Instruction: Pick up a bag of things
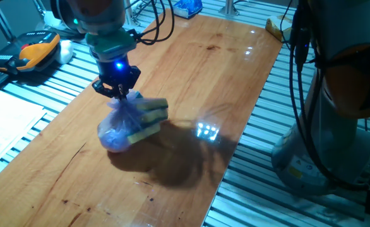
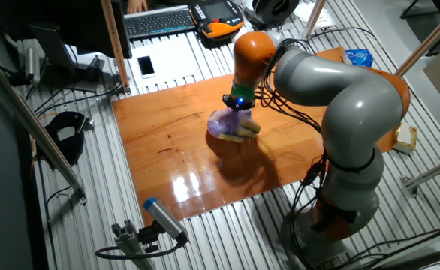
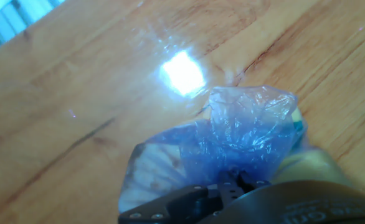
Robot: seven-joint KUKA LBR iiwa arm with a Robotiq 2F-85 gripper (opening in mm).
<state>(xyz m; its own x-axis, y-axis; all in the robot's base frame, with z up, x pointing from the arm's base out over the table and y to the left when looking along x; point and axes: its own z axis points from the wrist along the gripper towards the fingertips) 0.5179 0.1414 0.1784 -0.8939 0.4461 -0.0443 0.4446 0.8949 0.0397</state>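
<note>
Orange-and-black plastic marks the handheld device (image 1: 36,49) lying at the far left on the slatted metal bench, well apart from the wooden desk (image 1: 191,75). Further right, the gripper (image 1: 117,88) has its jaws pinched on the gathered top of the bag of things (image 1: 131,123), whose purple-blue film shows yellow sponge blocks. The bag hangs over the desk's middle, beside a bright reflection (image 1: 207,131).

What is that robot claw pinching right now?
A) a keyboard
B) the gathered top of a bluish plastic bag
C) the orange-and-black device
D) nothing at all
B: the gripper is closed on the bunched neck of the bag, whose yellow sponges show through the plastic above the wooden table.
</note>
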